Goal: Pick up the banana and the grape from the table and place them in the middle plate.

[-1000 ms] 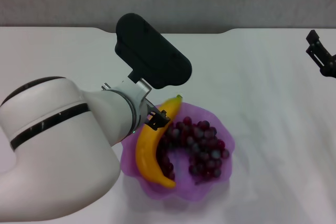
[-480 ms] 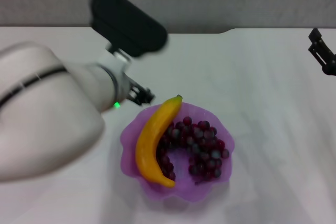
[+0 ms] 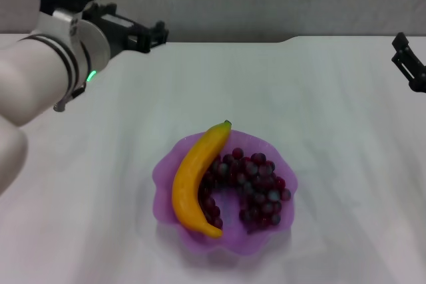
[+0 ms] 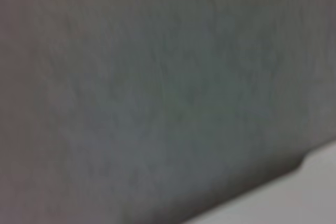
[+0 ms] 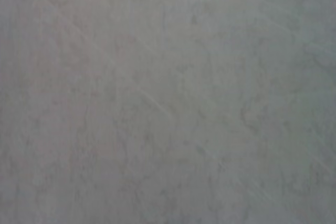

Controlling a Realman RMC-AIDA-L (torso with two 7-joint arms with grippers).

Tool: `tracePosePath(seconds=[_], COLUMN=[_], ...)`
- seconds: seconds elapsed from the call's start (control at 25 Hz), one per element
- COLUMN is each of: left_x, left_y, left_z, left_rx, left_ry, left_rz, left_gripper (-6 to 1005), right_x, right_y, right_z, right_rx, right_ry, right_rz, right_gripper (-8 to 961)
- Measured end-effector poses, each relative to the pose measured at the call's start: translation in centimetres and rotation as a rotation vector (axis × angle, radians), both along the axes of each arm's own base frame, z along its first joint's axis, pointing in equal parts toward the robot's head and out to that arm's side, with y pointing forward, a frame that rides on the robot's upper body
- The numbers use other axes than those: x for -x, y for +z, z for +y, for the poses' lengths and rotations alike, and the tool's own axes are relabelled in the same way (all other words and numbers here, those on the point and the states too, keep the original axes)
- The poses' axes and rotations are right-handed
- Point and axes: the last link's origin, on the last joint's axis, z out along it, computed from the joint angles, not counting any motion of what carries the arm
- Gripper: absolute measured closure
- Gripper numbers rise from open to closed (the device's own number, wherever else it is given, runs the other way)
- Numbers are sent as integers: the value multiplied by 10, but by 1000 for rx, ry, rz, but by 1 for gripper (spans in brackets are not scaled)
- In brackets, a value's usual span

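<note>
Banana (image 3: pixel 194 181) and grape (image 3: pixel 249 184) both sit inside the middle plate (image 3: pixel 166 171), the banana resting against the bunch on the side nearer the left gripper (image 3: pixel 156 32). That gripper holds nothing, well apart from the plate over the table (image 3: pixel 319 98) at the far edge; can't tell how wide it's spread. Right gripper (image 3: pixel 407 61) is mostly cut off, parked well apart, fingers unreadable. Wrist views show blurry grey wall (image 4: pixel 157 77), plus a bit of white table in the left one.

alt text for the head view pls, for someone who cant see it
A purple scalloped plate sits on a white table, holding a banana along its left side and a bunch of dark red grapes beside it. The left gripper is raised at the far left, and the right gripper is at the right edge; neither holds anything.
</note>
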Motion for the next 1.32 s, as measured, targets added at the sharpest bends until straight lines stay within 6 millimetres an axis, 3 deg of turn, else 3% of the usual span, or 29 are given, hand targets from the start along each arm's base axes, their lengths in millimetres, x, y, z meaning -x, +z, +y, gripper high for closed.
tracePosePath(seconds=[0.2, 0.56, 0.8, 1.08, 1.32], left_x=[26, 71, 95, 112, 114], left_y=[-1, 2, 6, 1, 3], left_z=[11, 18, 13, 19, 16], left_rx=[-69, -135, -200, -195, -212], left_ry=[-121, -140, -251, -199, -225], left_rz=[-66, -221, -277, -273, -273], left_gripper=[119, 118, 118, 117, 117], right_x=[2, 6, 6, 3, -1], right_y=[4, 8, 17, 24, 27], right_z=[4, 10, 16, 20, 20], right_rx=[-20, -39, -88, -129, -142], right_ry=[0, 5, -7, -36, -49], right_rz=[7, 12, -6, 5, 6], right_gripper=[117, 117, 117, 117, 117])
